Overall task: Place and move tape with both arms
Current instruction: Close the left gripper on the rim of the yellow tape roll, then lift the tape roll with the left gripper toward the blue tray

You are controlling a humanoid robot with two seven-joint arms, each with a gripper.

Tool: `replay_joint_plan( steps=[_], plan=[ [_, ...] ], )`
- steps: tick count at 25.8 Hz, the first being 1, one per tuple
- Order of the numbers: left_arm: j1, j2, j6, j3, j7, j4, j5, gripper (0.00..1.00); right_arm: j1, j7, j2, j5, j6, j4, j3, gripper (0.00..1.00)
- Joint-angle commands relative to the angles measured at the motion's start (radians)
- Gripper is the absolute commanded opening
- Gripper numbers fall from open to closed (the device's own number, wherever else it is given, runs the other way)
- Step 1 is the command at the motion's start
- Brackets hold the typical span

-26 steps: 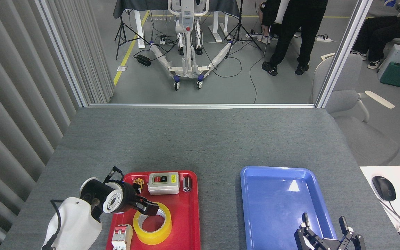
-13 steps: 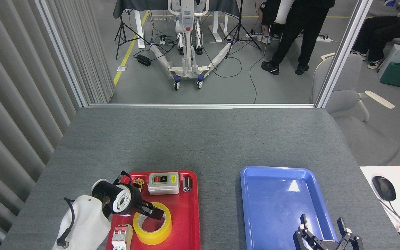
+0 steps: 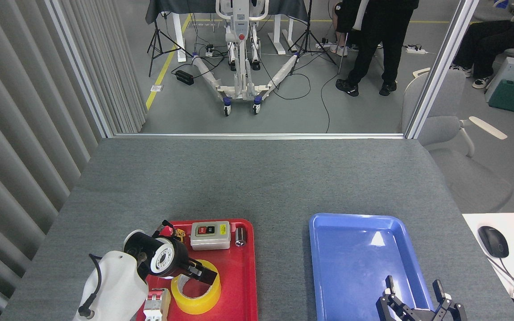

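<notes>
Two claws: left claw (image 3: pixel 201 275) hides tape (image 3: pixel 196 294) rim, grip unclear; right claw (image 3: pixel 413 296) spread, cropped.

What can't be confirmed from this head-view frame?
- Left gripper: its fingers cover the tape rim; actual clamping unclear.
- Right gripper: base cut off by bottom edge.
- Circuit breaker: partly hidden by the arm and cropped.

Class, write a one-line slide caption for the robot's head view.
Left hand reaches over the yellow tape in the red tray; right hand waits open by the blue tray.
</notes>
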Motion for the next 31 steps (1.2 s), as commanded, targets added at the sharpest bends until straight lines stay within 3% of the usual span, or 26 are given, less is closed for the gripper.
replay_joint_plan(
  steps=[1, 9, 12, 17, 20, 31],
  plan=[
    [-0.001, -0.010, -0.001, -0.003, -0.036, 0.008, -0.006, 0.99, 0.000, -0.005, -0.001, 0.000, 0.001, 0.001, 0.000, 1.00],
    [-0.024, -0.012, -0.001, -0.005, -0.096, 0.068, -0.009, 0.96, -0.003, -0.003, -0.001, 0.001, -0.021, 0.002, 0.000, 1.00],
    [-0.037, -0.013, -0.001, -0.008, -0.108, 0.085, -0.012, 0.75, -0.003, -0.003, -0.002, 0.001, -0.022, 0.004, 0.000, 1.00],
    [-0.049, -0.018, 0.001, -0.008, -0.118, 0.109, -0.021, 0.69, -0.003, -0.003, -0.002, 0.003, -0.033, 0.004, 0.002, 1.00],
    [-0.049, -0.062, 0.002, -0.008, -0.118, 0.155, -0.055, 0.65, -0.003, -0.003, -0.002, 0.003, -0.033, 0.004, 0.002, 1.00],
    [-0.078, -0.079, -0.001, -0.006, -0.108, 0.178, -0.095, 0.71, -0.003, -0.003, -0.007, 0.005, -0.032, 0.004, 0.000, 1.00]
  ],
)
